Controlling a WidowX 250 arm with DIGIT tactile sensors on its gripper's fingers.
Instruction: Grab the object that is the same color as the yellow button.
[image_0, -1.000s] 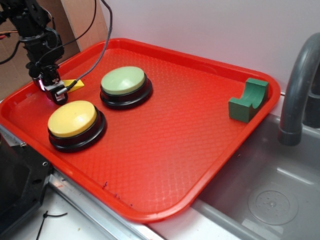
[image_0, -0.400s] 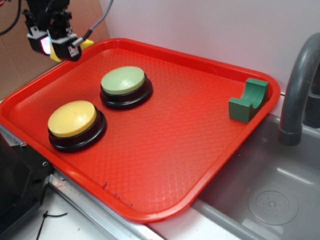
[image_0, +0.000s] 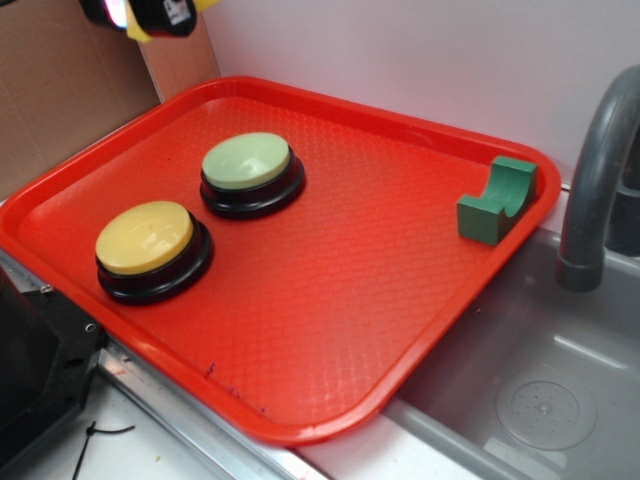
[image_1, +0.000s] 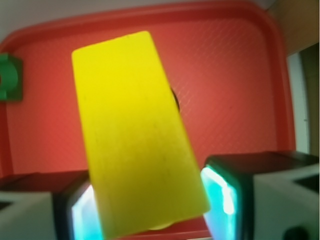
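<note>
Red tray (image_0: 330, 330) beside the sink holds only the yellow button (image_0: 145, 237), pale green button (image_0: 247, 160) and green block (image_0: 497, 201). Gripper (image_1: 150, 212) is high above it, jaws clamped on the yellow wedge (image_1: 135, 130), probably lifted so the grab clears the tray.

There is one red tray (image_0: 330, 400). On it stand two round push buttons on black bases: one yellow button (image_0: 145, 238) and one pale green button (image_0: 247, 162). There are two blocks: one dark green block (image_0: 496, 200) with an arch cut, and one yellow wedge block (image_1: 137, 135). One gripper (image_1: 150, 210) is seen, with two jaws. One grey faucet (image_0: 598, 170) and one sink (image_0: 540, 400) are beside the tray.
</note>
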